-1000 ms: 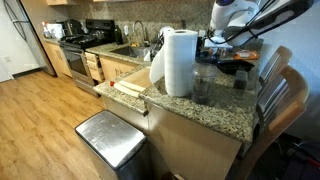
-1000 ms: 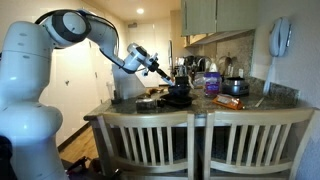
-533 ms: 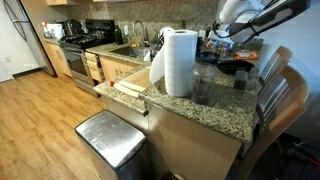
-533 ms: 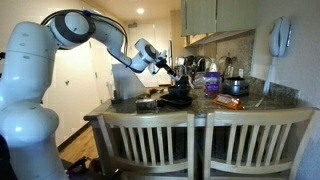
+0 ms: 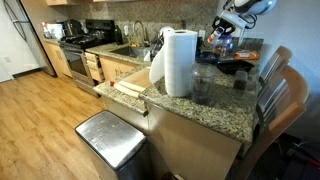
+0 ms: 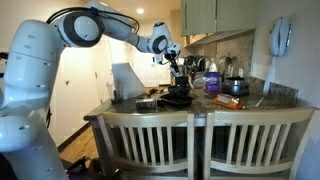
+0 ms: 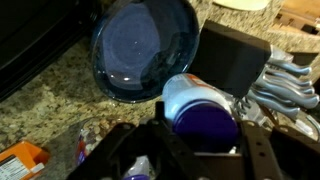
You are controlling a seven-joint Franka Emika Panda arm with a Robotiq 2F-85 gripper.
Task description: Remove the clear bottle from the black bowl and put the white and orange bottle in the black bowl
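Observation:
The black bowl (image 7: 145, 45) sits empty on the granite counter; it also shows in an exterior view (image 6: 178, 98). My gripper (image 7: 195, 138) is shut on a white bottle (image 7: 185, 98) with a thin orange band and a purple end, which I take for the white and orange bottle. In the wrist view it hangs just beside the bowl's rim. In both exterior views the gripper (image 6: 176, 66) (image 5: 222, 38) is well above the counter near the bowl. A large clear jar (image 7: 135, 168) with a purple lid stands on the counter, partly hidden by a finger.
A black box (image 7: 235, 60) and metal utensils (image 7: 292, 80) lie right of the bowl. An orange packet (image 7: 20, 158) lies at the left. A paper towel roll (image 5: 178, 62), the purple-lidded jar (image 6: 211, 80) and chairs (image 6: 200, 140) stand nearby.
My gripper has swung across towards the space above the bowl, staying high and keeping the bottle in its jaws. Nothing on the counter has moved.

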